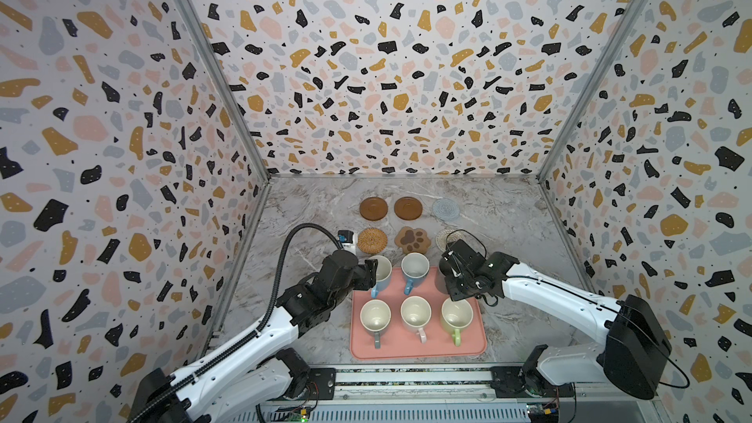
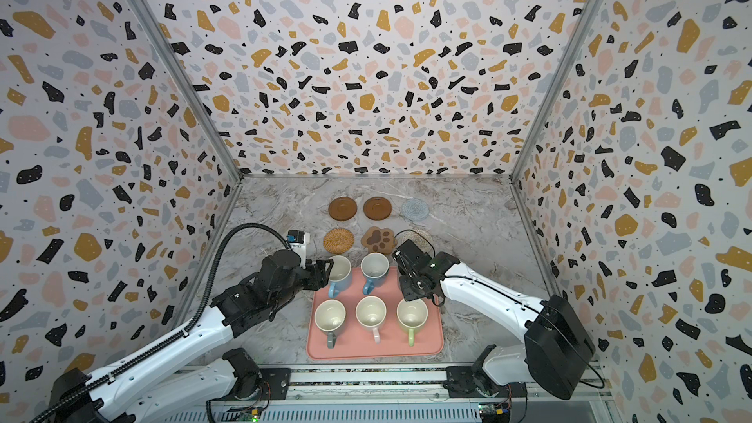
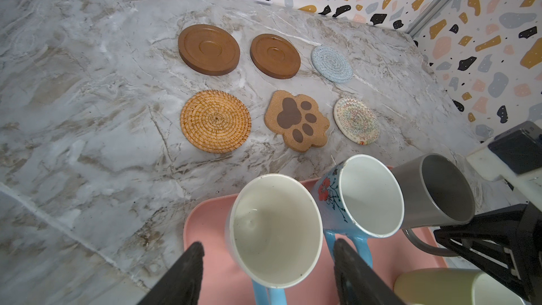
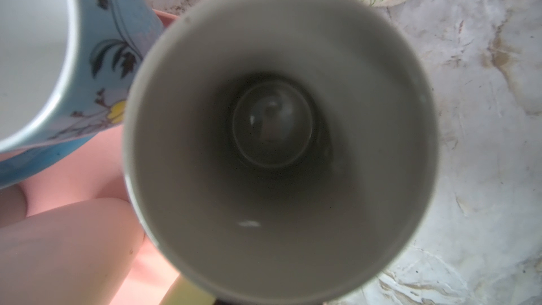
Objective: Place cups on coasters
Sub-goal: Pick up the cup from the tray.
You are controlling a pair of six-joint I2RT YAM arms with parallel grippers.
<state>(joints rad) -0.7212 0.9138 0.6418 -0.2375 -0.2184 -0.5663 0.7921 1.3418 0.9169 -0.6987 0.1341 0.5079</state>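
Six coasters lie in two rows behind the pink tray (image 1: 407,349): two wooden discs (image 1: 373,208) (image 1: 407,208), a grey-blue woven round (image 1: 445,209), a rattan round (image 1: 372,240), a paw shape (image 1: 412,239) and a whitish patterned round (image 3: 356,120). All are bare. My left gripper (image 3: 269,274) is open, its fingers either side of the plain light blue cup (image 3: 275,224) without touching. My right gripper (image 3: 443,237) is shut on the handle of the dark grey cup (image 4: 278,142). Whether that cup is off the tray does not show.
Also on the tray are a flowered light blue cup (image 1: 415,268) in the back row and, in front, a grey-handled cup (image 1: 375,316), a pink-handled one (image 1: 415,312) and a light green one (image 1: 456,314). Patterned walls close the marble table (image 1: 508,213) on three sides.
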